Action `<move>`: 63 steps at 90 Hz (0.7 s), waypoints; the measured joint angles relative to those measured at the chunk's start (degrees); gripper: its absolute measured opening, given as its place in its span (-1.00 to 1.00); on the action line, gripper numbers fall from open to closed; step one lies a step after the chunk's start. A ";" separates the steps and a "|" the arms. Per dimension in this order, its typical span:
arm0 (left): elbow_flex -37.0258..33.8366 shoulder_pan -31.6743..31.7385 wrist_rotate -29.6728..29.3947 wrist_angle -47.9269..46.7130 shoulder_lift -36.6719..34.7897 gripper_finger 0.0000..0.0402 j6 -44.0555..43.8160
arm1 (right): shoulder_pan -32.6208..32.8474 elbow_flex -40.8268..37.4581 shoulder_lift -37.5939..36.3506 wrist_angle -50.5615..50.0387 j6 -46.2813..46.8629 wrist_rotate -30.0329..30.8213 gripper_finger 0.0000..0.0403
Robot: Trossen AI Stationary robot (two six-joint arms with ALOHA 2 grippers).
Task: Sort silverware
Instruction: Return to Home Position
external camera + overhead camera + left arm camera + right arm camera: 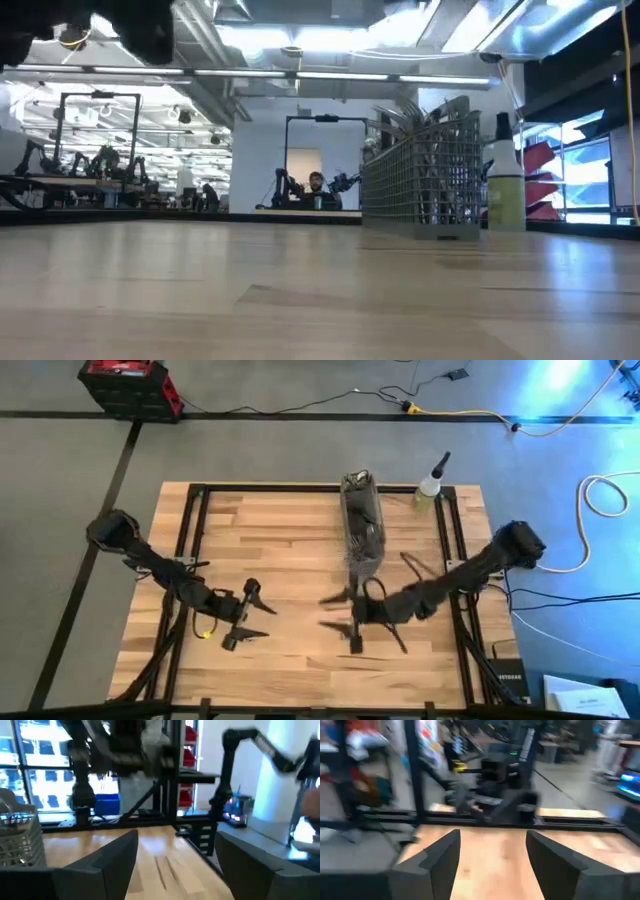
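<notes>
The silverware point(364, 530) is a bunch of shiny pieces standing in the gray wire-mesh basket point(360, 515) at the table's far middle; in the low view their tops point(410, 112) stick up above the basket's rim point(425, 185). My left gripper point(262, 614) hovers open over the near left of the table, pointing toward the right. My right gripper point(326, 612) hovers open just near of the basket, pointing left and facing the left one. Both wrist views show nothing between the fingers of either my left gripper point(175, 840) or my right gripper point(492, 835).
A small bottle with a dark nozzle point(432, 482) stands at the far right, beside the basket, and shows again in the low view point(505, 185). A black metal frame point(190, 510) runs round the wooden tabletop. Bare wood lies between and near of the two grippers.
</notes>
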 joint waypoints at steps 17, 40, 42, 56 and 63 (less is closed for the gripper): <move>-8.75 3.71 -1.56 11.70 -0.81 0.24 0.66 | -1.46 -17.87 -2.48 16.03 1.69 -3.52 0.04; -10.75 24.02 22.90 0.98 -5.22 0.19 -5.96 | -19.86 -30.97 -19.10 17.30 11.13 -34.00 -0.20; -10.71 25.50 24.97 1.57 -5.24 0.19 -5.98 | -21.07 -31.62 -20.37 17.54 11.16 -35.81 -0.24; -11.01 35.79 35.47 2.26 -7.03 0.18 -8.61 | -25.10 -37.67 -27.74 16.54 10.66 -40.35 -0.43; -12.87 38.47 37.07 0.94 -8.47 0.18 -8.73 | -24.94 -41.56 -31.73 18.15 9.83 -37.43 -0.47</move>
